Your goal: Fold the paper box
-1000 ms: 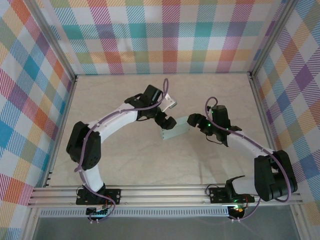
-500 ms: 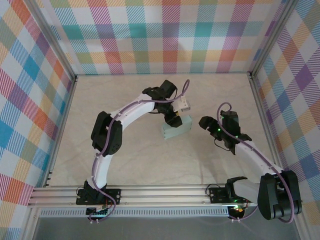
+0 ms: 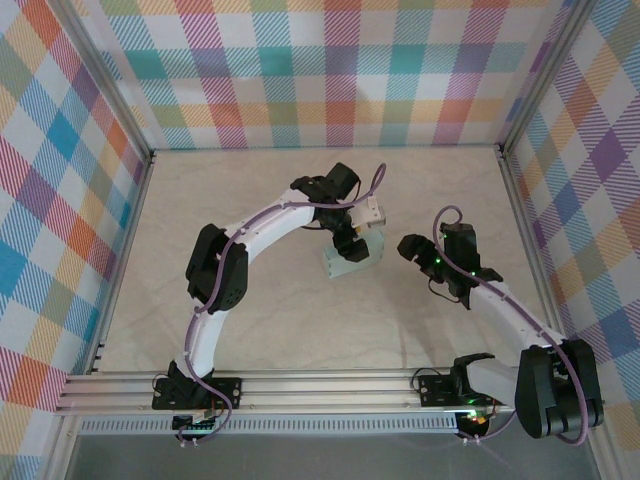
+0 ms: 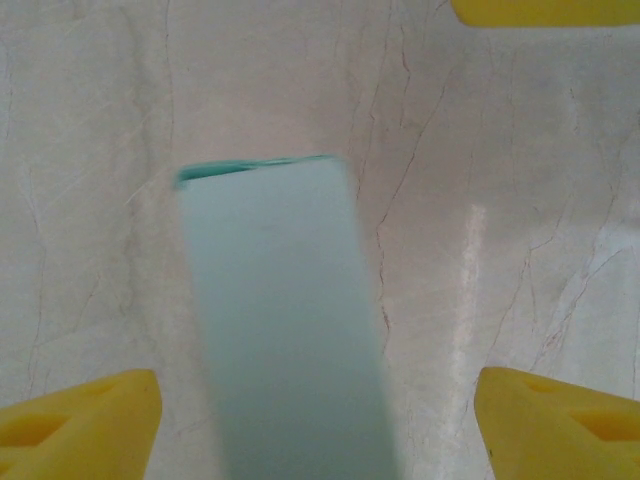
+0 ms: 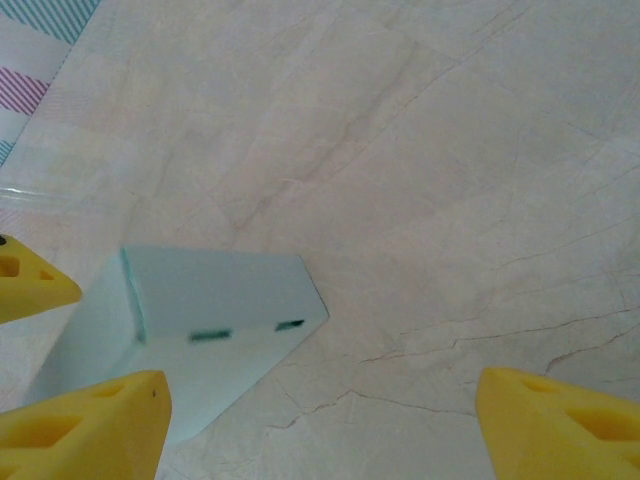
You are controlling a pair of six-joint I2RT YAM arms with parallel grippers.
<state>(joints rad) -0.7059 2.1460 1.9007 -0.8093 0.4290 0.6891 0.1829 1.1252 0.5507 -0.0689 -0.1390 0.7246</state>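
The paper box is a small closed pale mint box lying on the marble table, slanted toward the back right. My left gripper hangs over its middle. In the left wrist view the box runs up the middle between the yellow fingers, and neither finger touches it; the jaws stand open. My right gripper is to the right of the box, apart from it and open. In the right wrist view the box lies at the lower left, by the left fingertip, with two small slots on its side.
The marble table is walled by checked panels at the back and on both sides. An aluminium rail runs along the near edge by the arm bases. A yellow piece shows at the top edge of the left wrist view.
My left arm has swung right, from beside the box's left end to above it. The right gripper has drawn back to the right, off the box's end.
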